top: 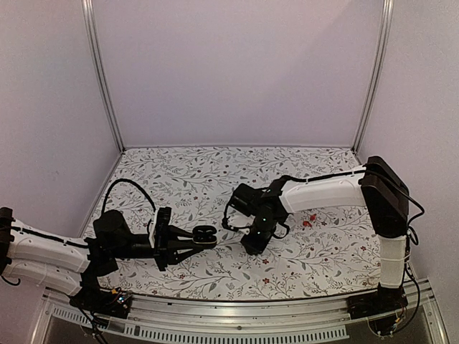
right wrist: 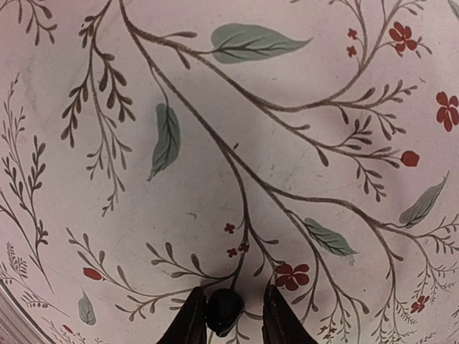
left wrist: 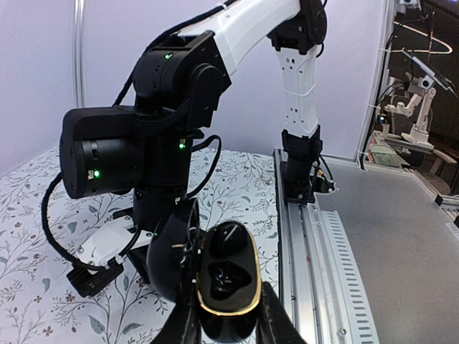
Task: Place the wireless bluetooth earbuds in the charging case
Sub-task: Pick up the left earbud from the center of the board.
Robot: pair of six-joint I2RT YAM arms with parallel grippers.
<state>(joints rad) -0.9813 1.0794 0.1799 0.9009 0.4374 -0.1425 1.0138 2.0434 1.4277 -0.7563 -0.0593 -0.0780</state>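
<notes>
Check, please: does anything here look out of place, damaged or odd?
Nothing stands out. The left gripper holds the open case, and the right gripper is closing around a small dark bud close to the table. No spill or damage shows.

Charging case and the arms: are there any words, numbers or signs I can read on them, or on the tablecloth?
No text can be read anywhere.
charging case: plain black with a gold rim, no writing.
right arm: only small green lights, no label.
tablecloth: just leaves and flowers.
</notes>
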